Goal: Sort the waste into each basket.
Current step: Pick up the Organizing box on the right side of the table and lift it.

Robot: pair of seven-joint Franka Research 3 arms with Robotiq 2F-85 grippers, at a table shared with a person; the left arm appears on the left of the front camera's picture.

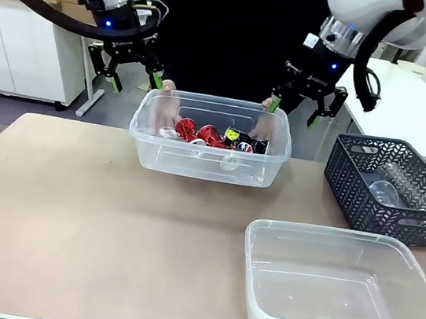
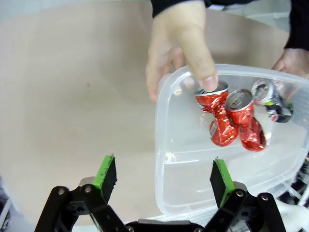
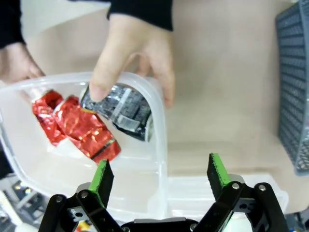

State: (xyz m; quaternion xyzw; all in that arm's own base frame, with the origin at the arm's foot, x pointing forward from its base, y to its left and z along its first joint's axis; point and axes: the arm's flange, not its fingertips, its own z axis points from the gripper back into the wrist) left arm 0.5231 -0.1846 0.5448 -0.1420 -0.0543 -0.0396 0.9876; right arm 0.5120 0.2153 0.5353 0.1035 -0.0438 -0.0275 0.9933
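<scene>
The waste is several crushed cans: red cans (image 1: 198,132) (image 2: 227,121) (image 3: 77,125) and a black can (image 1: 239,139) (image 3: 125,111) lying in a clear tub (image 1: 207,159) (image 2: 161,145) (image 3: 161,130) at the far middle of the table. A person's hands (image 1: 167,90) (image 2: 178,43) (image 3: 130,53) hold the tub at both ends, thumbs over the rim. Above the tub's left end hangs my left gripper (image 1: 135,81) (image 2: 163,174), open and holding nothing. Over the right end, my right gripper (image 1: 293,111) (image 3: 159,176) is open too, with nothing between its pads.
An empty clear plastic basket (image 1: 250,292) sits at the front right. A dark mesh basket (image 1: 366,197) (image 3: 294,87) stands at the right edge with a clear plastic piece (image 1: 384,191) inside. The tan table's left half is bare.
</scene>
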